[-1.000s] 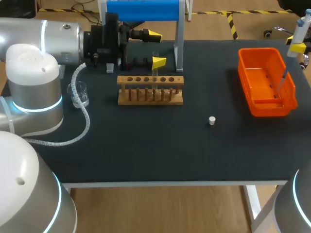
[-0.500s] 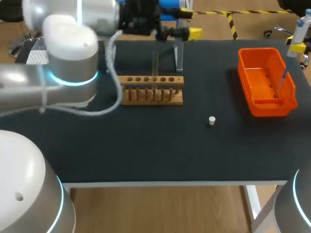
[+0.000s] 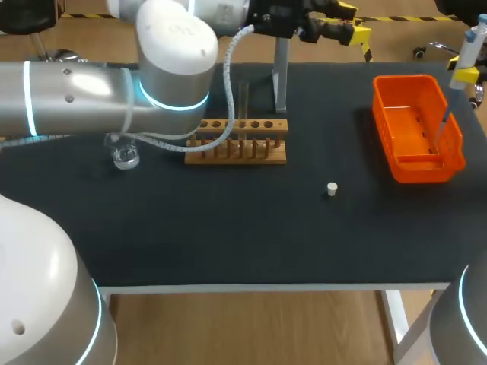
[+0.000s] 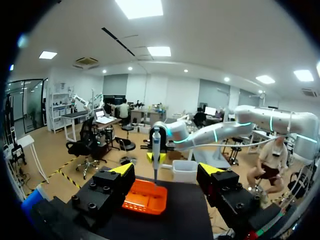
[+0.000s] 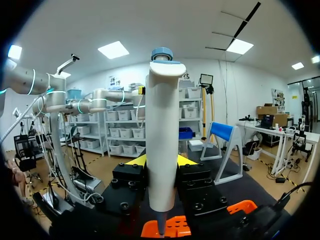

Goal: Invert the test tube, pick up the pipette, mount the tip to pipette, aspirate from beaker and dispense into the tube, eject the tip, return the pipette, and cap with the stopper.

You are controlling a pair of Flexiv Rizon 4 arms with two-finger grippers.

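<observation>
A clear test tube (image 3: 245, 106) stands upright in the wooden rack (image 3: 236, 141). The small glass beaker (image 3: 124, 157) sits to the rack's left. The white stopper (image 3: 332, 188) lies alone on the black mat. My right gripper (image 3: 464, 74) (image 5: 162, 162) is shut on the white pipette (image 3: 470, 42) (image 5: 162, 145), held upright at the back right. The pipette's thin lower end hangs over the orange bin (image 3: 417, 163). My left gripper (image 3: 354, 23) (image 4: 167, 172) is open at the table's back edge, high up. It faces the bin (image 4: 146, 196) and the pipette (image 4: 156, 150), with nothing between its fingers.
The pipette stand's upright post (image 3: 281, 72) rises just behind the rack, under my left arm (image 3: 114, 84), which spans the table's back left. In the right wrist view the stand's blue top (image 5: 222, 132) shows beyond the gripper.
My left arm has swung from beside the rack up and to the right along the back edge, leaving the tube in the rack and partly covering the beaker. My right arm has stayed still.
</observation>
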